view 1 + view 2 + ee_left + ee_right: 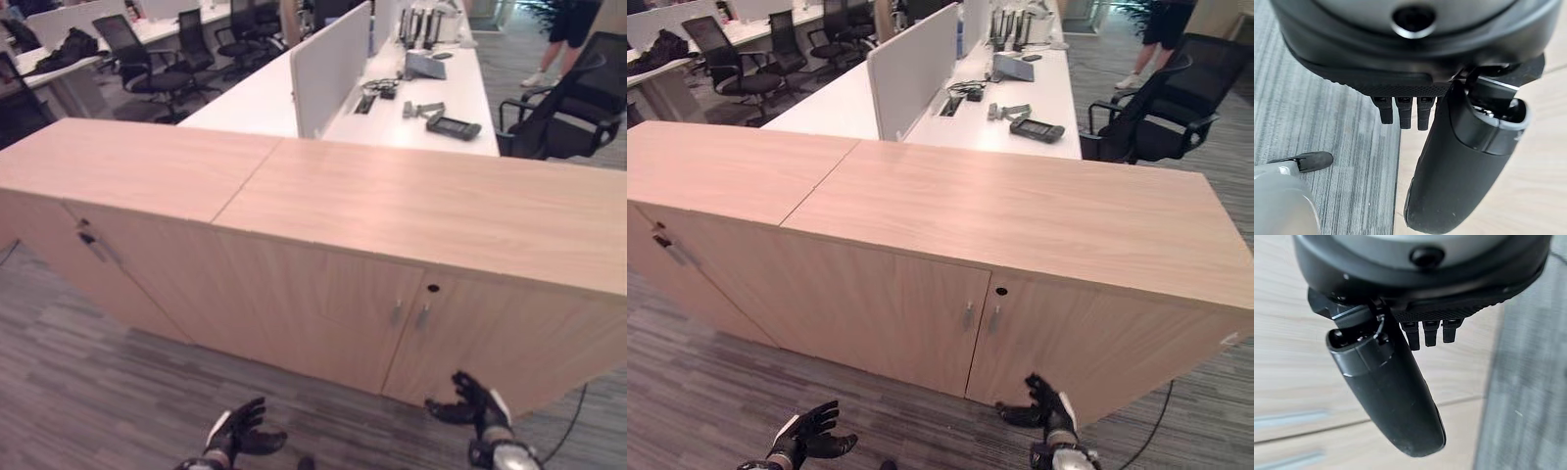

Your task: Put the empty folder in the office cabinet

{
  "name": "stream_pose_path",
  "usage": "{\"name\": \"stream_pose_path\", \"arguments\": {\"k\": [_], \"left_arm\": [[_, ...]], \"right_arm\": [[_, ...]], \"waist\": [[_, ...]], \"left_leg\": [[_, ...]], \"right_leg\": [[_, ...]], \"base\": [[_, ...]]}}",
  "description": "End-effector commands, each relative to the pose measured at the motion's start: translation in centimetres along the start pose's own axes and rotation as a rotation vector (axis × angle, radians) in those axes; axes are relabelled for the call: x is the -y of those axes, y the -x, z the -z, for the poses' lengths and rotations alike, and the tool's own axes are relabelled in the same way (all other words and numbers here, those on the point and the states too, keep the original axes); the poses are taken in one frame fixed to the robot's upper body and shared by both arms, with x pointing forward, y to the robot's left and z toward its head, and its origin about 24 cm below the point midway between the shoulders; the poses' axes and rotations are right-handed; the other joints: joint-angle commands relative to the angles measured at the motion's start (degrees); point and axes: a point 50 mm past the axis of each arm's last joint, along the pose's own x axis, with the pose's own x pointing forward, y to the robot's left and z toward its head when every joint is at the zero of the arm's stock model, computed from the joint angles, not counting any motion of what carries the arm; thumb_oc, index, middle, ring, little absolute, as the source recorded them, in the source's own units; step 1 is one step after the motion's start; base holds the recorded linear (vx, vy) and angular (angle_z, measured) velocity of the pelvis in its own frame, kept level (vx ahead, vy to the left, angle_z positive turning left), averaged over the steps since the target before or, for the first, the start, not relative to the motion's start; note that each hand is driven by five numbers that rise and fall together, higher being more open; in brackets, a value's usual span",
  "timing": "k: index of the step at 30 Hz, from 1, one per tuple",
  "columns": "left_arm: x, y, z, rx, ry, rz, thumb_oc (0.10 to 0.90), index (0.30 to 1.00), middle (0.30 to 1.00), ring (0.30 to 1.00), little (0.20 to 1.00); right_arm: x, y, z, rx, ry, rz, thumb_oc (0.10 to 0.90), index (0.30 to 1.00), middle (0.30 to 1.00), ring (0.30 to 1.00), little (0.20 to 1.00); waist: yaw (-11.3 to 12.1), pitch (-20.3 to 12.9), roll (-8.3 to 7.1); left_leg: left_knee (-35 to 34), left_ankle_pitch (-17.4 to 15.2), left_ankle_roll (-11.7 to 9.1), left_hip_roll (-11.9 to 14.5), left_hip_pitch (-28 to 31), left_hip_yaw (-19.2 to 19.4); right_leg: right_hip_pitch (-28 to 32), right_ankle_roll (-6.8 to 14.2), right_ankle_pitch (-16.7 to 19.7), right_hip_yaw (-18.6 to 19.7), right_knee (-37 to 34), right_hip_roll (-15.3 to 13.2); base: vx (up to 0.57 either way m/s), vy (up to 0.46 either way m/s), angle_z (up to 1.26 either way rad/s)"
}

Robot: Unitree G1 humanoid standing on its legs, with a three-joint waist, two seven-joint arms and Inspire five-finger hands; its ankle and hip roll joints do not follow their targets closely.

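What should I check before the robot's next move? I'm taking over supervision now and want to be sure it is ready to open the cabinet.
1. Cabinet doors: both closed, handles side by side at the seam. Not ok for putting anything in yet.
2. Folder: in neither hand, not on the cabinet top. Not ok.
3. Left hand: low by the carpet, fingers relaxed, holding nothing. Ok.
4. Right hand: open, in front of the right door, below the handles. Ok.
5. Contact with the door: cannot tell.
6. Person standing beyond the desk, away from the cabinet. Ok.
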Motion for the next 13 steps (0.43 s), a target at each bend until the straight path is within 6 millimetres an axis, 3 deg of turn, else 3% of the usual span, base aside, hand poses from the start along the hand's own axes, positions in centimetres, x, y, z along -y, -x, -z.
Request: {"name": "stream_pose_path", "arguments": {"k": [1, 13], "left_arm": [[-0.9, -1.0, -4.4, 0.194, 0.020, -0.039, 0.800, 0.900, 0.900, 0.900, 0.900], [-0.7, -1.1, -4.8, 0.211, -0.004, -0.028, 0.800, 0.900, 0.900, 0.900, 0.900]], "right_arm": [[1.0, -1.4, -5.9, 0.239, 0.093, -0.001, 0.800, 0.900, 0.900, 0.900, 0.900], [-0.3, -1.7, -5.2, 0.204, 0.152, -0.058, 0.800, 0.900, 0.900, 0.900, 0.900]], "waist": [[-0.07, 0.08, 0.52], [-1.83, 0.38, -0.13]], "left_leg": [[0.43, -8.04, -4.09, 5.33, 6.54, -0.67], [0.38, -8.97, -3.97, 6.04, 9.33, 5.55]], "right_leg": [[2.00, 2.68, -6.53, -0.31, 3.08, -1.19], [0.18, 3.46, -5.12, 3.93, 3.13, -0.71]], "base": [[-0.01, 0.000, -0.35], [0.00, -0.001, -0.30]]}}
